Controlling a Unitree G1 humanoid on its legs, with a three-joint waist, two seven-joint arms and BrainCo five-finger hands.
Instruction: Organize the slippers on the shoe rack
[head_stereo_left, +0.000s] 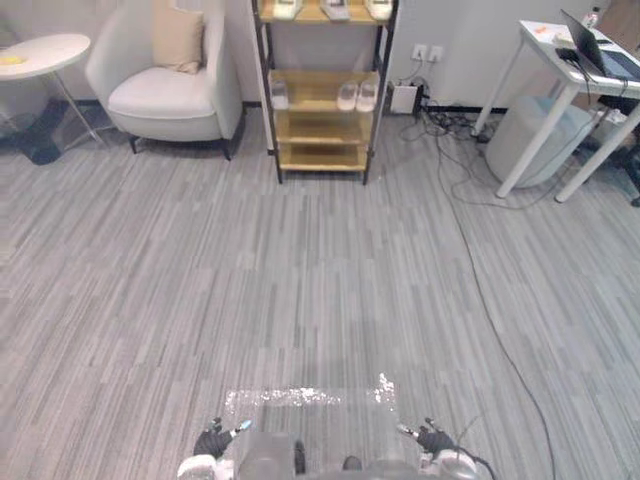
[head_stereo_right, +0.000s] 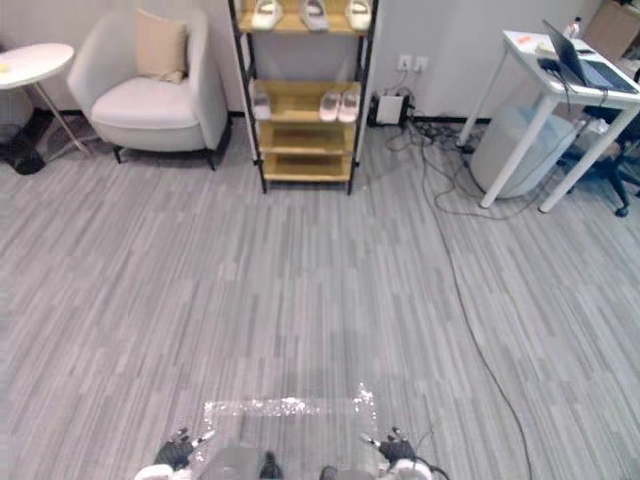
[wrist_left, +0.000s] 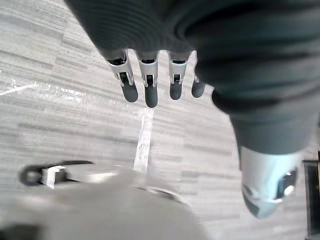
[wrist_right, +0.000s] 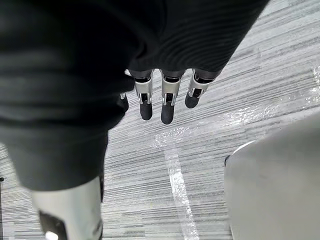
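Note:
A wooden shoe rack (head_stereo_left: 323, 120) with a black frame stands against the far wall. Three pale slippers (head_stereo_left: 333, 9) lie on its top shelf. On the middle shelf a pair of white slippers (head_stereo_left: 357, 96) sits at the right and a single one (head_stereo_left: 279, 95) at the left. The lower shelves are bare. My left hand (head_stereo_left: 213, 441) and right hand (head_stereo_left: 436, 439) hang low at the near edge, far from the rack. Both hold nothing, with fingers (wrist_left: 150, 90) straight in the left wrist view and fingers (wrist_right: 167, 102) straight in the right wrist view.
A white armchair (head_stereo_left: 165, 80) with a beige cushion stands left of the rack, beside a round white table (head_stereo_left: 40, 55). A white desk (head_stereo_left: 580, 80) with a laptop is at the right, with cables (head_stereo_left: 470, 230) trailing over the floor. Clear tape marks (head_stereo_left: 300, 397) lie near me.

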